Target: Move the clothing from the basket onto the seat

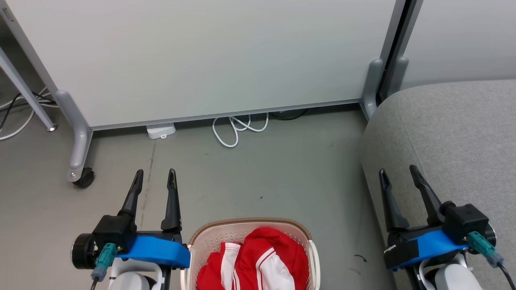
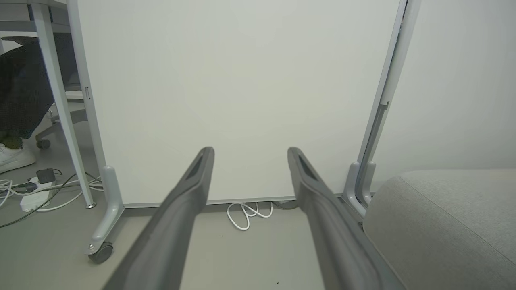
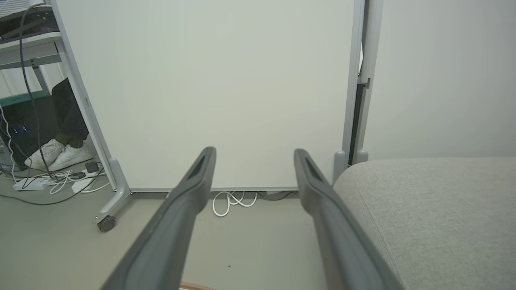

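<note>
The soft red garments with white stripes (image 1: 258, 262) lie heaped in the cream perforated plastic basket (image 1: 209, 239) between both spread, empty grippers (image 1: 155, 173) (image 1: 397, 169), probably poised to reach; the grey upholstered seat (image 1: 455, 133) waits alongside.

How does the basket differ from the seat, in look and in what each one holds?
The basket is cream perforated plastic with a brown rim; the seat is grey fabric. The basket holds the red-and-white clothing; the seat's visible part carries none. The basket looks far smaller than the seat. Both have rounded edges.
</note>
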You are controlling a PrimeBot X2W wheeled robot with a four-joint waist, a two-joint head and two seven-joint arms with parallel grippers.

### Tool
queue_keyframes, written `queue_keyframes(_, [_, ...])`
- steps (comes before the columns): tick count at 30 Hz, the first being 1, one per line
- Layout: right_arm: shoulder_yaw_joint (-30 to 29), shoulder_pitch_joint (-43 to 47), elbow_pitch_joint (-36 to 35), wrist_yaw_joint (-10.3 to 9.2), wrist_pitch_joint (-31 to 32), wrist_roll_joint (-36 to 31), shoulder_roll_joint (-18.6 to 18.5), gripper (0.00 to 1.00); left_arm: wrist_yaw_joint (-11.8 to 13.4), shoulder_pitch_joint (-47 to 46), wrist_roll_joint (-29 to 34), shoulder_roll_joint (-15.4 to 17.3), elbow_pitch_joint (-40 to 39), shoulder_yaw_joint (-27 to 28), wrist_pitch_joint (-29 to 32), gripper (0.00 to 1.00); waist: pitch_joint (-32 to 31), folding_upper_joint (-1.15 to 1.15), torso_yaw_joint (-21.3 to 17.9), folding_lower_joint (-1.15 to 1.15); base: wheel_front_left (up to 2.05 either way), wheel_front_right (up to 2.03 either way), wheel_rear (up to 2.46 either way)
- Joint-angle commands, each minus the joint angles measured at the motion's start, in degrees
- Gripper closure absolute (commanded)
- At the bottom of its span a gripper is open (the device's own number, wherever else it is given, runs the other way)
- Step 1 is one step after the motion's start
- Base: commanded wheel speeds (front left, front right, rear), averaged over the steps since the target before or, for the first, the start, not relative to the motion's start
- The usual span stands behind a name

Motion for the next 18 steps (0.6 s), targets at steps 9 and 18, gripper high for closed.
queue_keyframes(9, [-0.19, -1.01, 0.68, 0.13, -1.59, -4.70, -0.42, 0.00, -0.55, -0.80, 4.60, -0.17, 0.42, -0.58, -1.50, 0.00, -0.05, 0.00, 0.01, 0.00, 0.00, 0.00, 0.00])
queue_keyframes(18, [-0.46, -1.09, 1.51, 0.14, -1.97, -4.83, -0.42, 0.00, -1.55, -0.96, 4.32, -0.26, 1.45, -0.36, -1.90, 0.00, -0.02, 0.00, 0.15, 0.00, 0.00, 0.00, 0.00])
